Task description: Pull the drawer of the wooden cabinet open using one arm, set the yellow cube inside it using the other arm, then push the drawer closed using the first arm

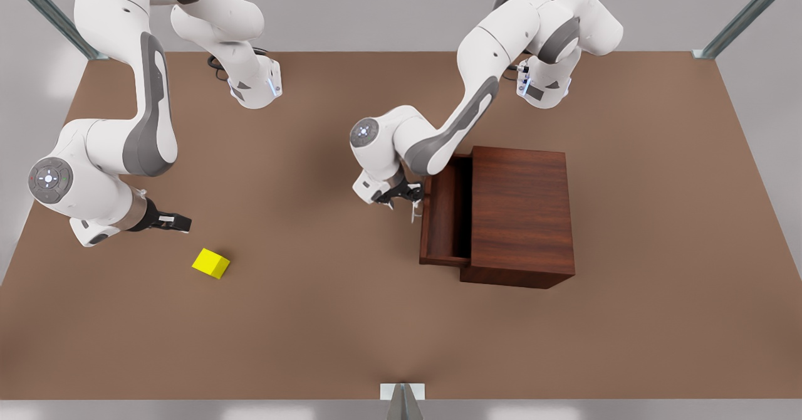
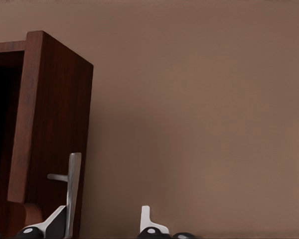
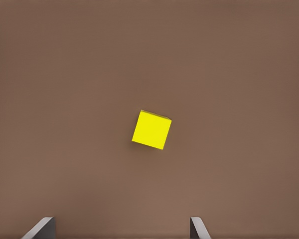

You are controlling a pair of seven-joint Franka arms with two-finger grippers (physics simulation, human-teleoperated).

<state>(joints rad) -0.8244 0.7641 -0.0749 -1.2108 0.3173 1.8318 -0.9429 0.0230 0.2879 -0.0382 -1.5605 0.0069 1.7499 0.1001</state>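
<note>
Wooden cabinet [image 1: 523, 213] on brown table [image 1: 326, 320], toward table's right edge in front view. Drawer [image 1: 442, 219] pulled partway out, cavity open. Left hand [image 1: 410, 204] at drawer front, fingers [image 2: 57, 224] spread wide, one touching silver bar handle [image 2: 72, 189], handle not clamped. Yellow cube [image 1: 210, 262] flat on table, near left edge in front view, well apart from cabinet. Right hand [image 1: 178, 222] hovers just beside cube, fingers [image 3: 42, 228] wide, holding nothing.

Even, soft overhead light, no glare. The cabinet [image 1: 523, 213] and cube [image 1: 210, 262] cast faint shadows on the table [image 1: 326, 320]. The drawer [image 1: 446, 219] interior is dark.
</note>
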